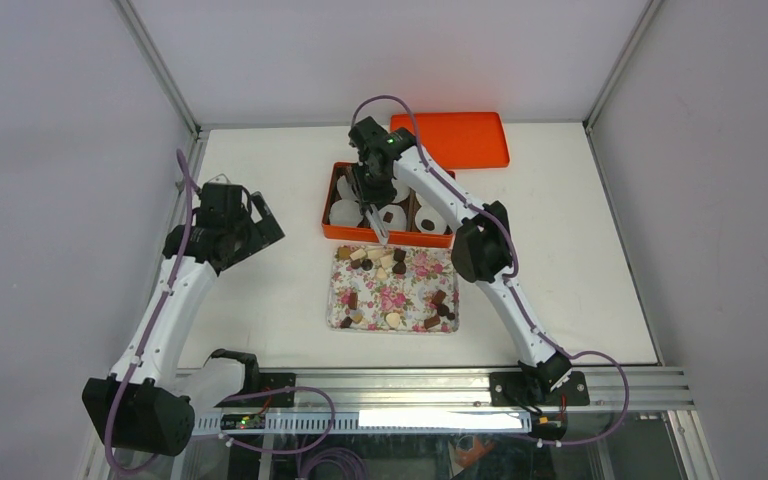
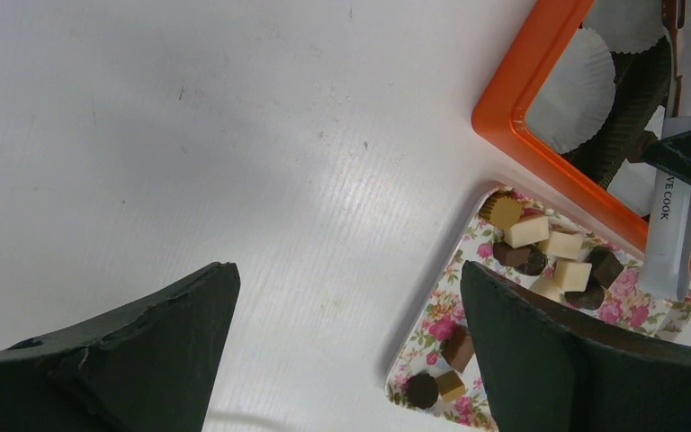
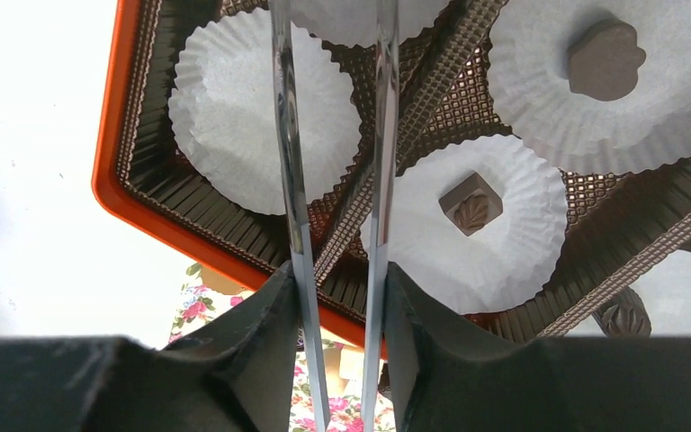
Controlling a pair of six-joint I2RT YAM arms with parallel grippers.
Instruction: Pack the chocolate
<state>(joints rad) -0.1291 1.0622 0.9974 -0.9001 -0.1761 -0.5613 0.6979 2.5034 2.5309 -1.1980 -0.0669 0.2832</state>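
Several small chocolate pieces [image 1: 390,262], dark brown, tan and cream, lie on a flower-print tray [image 1: 336,300]; they also show in the left wrist view [image 2: 540,247]. Behind it stands an orange box [image 1: 332,232] holding white paper cups [image 3: 261,117]. Some cups hold a brown piece each [image 3: 472,205] [image 3: 605,58]. My right gripper [image 1: 368,170] [image 3: 337,279] is shut on metal tongs [image 3: 290,162] above the box; the tong tips are out of view. My left gripper [image 1: 260,225] [image 2: 349,279] is open and empty over bare table, left of the tray.
The orange lid [image 1: 455,140] lies at the back, right of the box. The tongs' handle end [image 2: 670,234] hangs over the tray's far edge. White walls close in the table on the left, the right and the back.
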